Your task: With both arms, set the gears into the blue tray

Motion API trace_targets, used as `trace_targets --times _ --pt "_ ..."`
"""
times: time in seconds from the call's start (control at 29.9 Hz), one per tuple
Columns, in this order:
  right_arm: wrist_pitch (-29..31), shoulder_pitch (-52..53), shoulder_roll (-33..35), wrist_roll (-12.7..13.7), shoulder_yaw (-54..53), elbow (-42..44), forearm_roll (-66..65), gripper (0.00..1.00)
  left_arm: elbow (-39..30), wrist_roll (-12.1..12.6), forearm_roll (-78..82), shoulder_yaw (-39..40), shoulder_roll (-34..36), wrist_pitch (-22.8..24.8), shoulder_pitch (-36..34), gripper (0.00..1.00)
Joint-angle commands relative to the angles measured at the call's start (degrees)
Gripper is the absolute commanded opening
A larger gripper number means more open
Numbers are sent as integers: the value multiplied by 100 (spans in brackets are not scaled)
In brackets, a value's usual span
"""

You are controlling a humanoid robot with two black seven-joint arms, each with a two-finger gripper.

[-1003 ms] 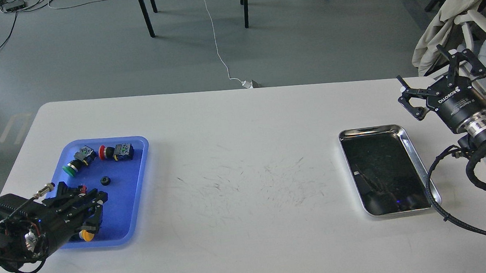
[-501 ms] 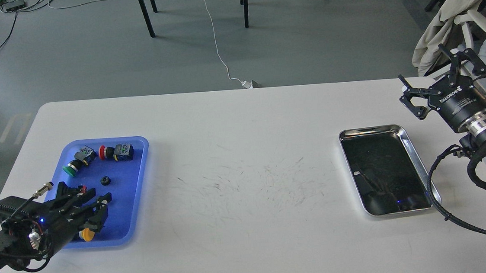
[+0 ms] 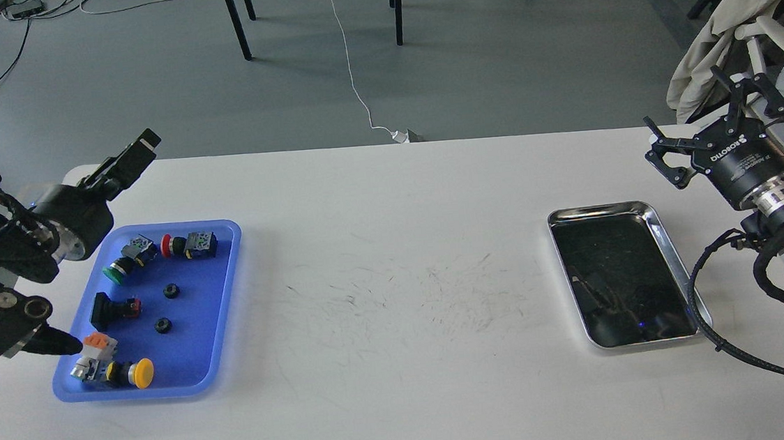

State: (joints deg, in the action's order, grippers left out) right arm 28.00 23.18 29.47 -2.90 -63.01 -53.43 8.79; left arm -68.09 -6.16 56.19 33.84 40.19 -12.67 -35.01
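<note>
The blue tray [image 3: 228, 275] lies at the table's left. Two gears rest on its floor: one gear [image 3: 171, 290] at the middle, a second gear [image 3: 162, 325] just below it. Several coloured push-button switches lie around them. My left gripper [image 3: 127, 159] is raised above the table's far left corner, up and left of the tray, pointing away. It shows side-on as one dark bar, so its fingers cannot be told apart. My right gripper [image 3: 709, 119], marked ROBOTIQ, hangs at the far right edge, open and empty.
A shiny steel tray [image 3: 674, 254] sits at the right with nothing in it, just left of my right arm's cables. Chair legs, cords and a draped jacket [image 3: 720, 33] lie beyond the table's far edge.
My left arm has lifted off the tray's near end and swung up to the far left corner. A second gear and more switches now show where it hovered. The right gripper barely moved.
</note>
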Motion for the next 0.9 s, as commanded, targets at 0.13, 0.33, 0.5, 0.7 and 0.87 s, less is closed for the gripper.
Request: trace_targets --times 0.13,0.33,0.5,0.7,0.87 --pt "0 46 -56 -9 -1 8 -1 99 2764 -95 -3199 9 -1908 1255 -1402 99" --pt "0 64 -65 -9 -124 43 -1 99 3179 -87 -4097 323 -1980 2391 -1456 99" --pt "0 81 -91 -9 -255 78 8 99 3197 -113 -4652 764 -1839 2602 -1289 99" --pt "-339 327 -170 17 -186 96 8 99 3355 -666 -4731 922 -1927 2594 -1227 99" --pt "-383 363 -275 44 -168 70 8 99 3390 -702 -5109 1063 -1954 2594 -1061 99"
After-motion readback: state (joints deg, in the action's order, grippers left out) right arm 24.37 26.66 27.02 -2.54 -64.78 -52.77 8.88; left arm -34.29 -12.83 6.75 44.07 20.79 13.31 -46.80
